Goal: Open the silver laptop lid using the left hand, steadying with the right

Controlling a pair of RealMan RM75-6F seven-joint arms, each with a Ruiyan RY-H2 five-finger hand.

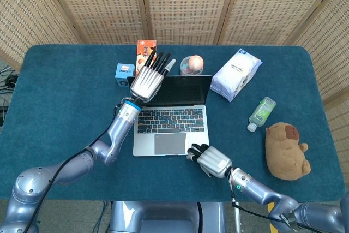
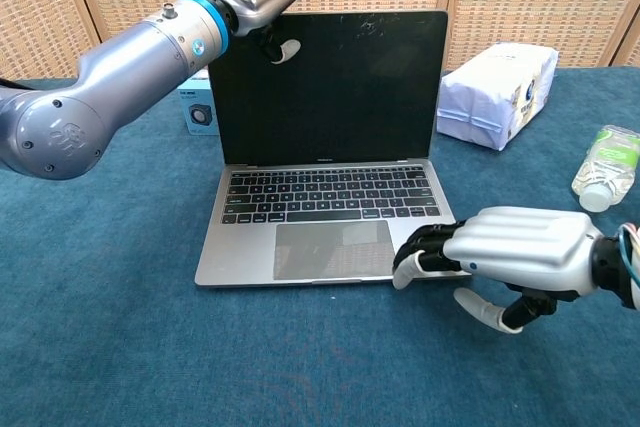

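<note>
A broad surface (image 1: 65, 96) covered in teal, felt-like cloth is backed by woven wicker panels (image 1: 180, 4). At its middle the silver laptop (image 1: 170, 121) is seen open, its flat metal base lying on the cloth and its dark glossy screen (image 2: 330, 87) raised nearly upright. The left hand (image 1: 148, 82), ribbed silver metal with black fingers, is laid over the screen's top left corner, fingers extended past the upper edge and the thumb in front of the glass. The right hand (image 2: 510, 252) is rested on the cloth at the base's front right corner, its curled black fingers (image 2: 425, 247) pressed on the edge beside the trackpad. To the right, a crinkled white plastic pack (image 1: 236, 73), a rounded brown plush toy (image 1: 286, 150) and a small clear bottle (image 1: 261, 112) are seen.
</note>
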